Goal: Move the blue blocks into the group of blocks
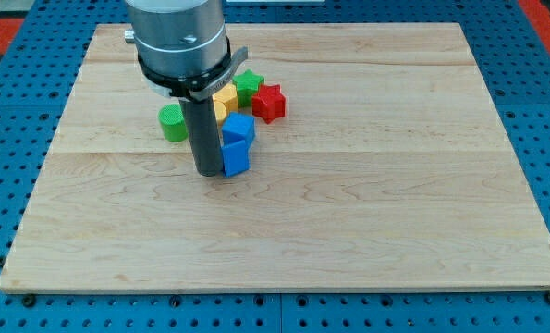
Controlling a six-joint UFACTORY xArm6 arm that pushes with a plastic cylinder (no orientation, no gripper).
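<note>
- Our dark rod comes down from the grey cylindrical arm housing (179,37) in the upper left of the frame, and my tip (207,173) rests on the wooden board (367,203) left of centre.
- We carry no jaws at all; the end is a plain rod, and it clamps nothing.
- My tip sits just to the view's left of the lower blue block (236,158), touching it or very nearly so; we cannot tell which.
- A second blue block (239,129) lies directly above the first in the frame, the two touching.
- That upper blue block is just below the yellow block (226,98), which is partly hidden by the rod.
- A green star-shaped block (248,85) sits at the view's top of the cluster, with a red star-shaped block (269,102) just to its lower right.
- A green cylinder (172,122) stands alone to the view's left of the rod, near it but apart from the others.
</note>
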